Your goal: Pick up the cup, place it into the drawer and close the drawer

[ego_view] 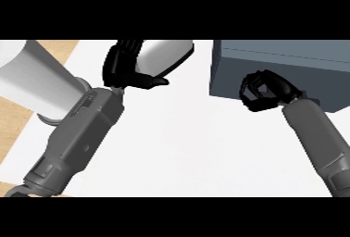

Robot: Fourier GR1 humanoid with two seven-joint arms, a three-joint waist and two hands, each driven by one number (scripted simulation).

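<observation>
While the left hand stays idle and open beside the pale grey, smooth-sided object near the far edge of the white counter top, the step in hand looks like pushing shut, with the right hand, the dark blue-grey box-shaped drawer unit at the far right. Nearest, both grey forearms enter from the near edge with bare counter between them. Farther off, the right hand is clenched, seemingly holding nothing, against the drawer's front. Finish pushing the drawer shut. A large white cylinder crowds the far left corner.
</observation>
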